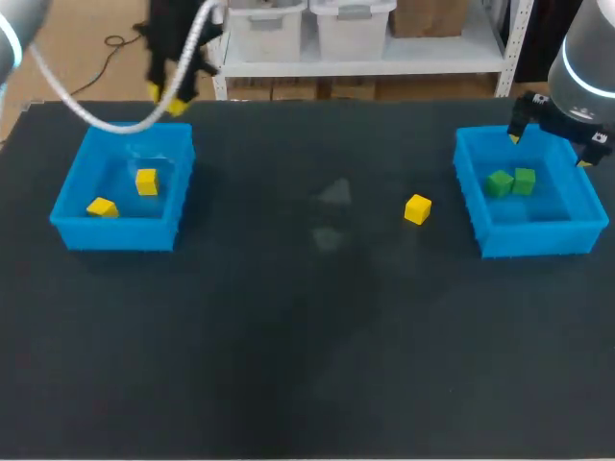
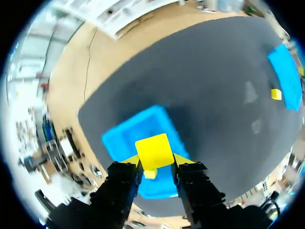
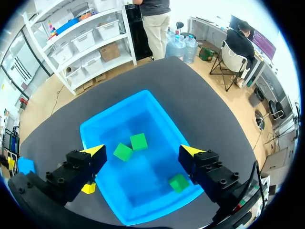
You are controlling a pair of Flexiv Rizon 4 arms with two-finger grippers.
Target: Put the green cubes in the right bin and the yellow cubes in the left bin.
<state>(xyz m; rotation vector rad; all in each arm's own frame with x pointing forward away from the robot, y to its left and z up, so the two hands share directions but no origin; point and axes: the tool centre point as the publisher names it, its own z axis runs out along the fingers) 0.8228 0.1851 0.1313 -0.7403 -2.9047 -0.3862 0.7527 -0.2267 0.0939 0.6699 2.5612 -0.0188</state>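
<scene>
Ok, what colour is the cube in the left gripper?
The cube is yellow, clearest in the left wrist view.

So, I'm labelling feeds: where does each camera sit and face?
Head: fixed above and behind, looking down on the table; left arm, right arm show.
Left wrist: on that arm, looks down past the left hand, shut on a yellow cube, at the left bin.
Right wrist: on that arm, looks down past the open right hand into the right bin.
All three show the loose cube.
</scene>
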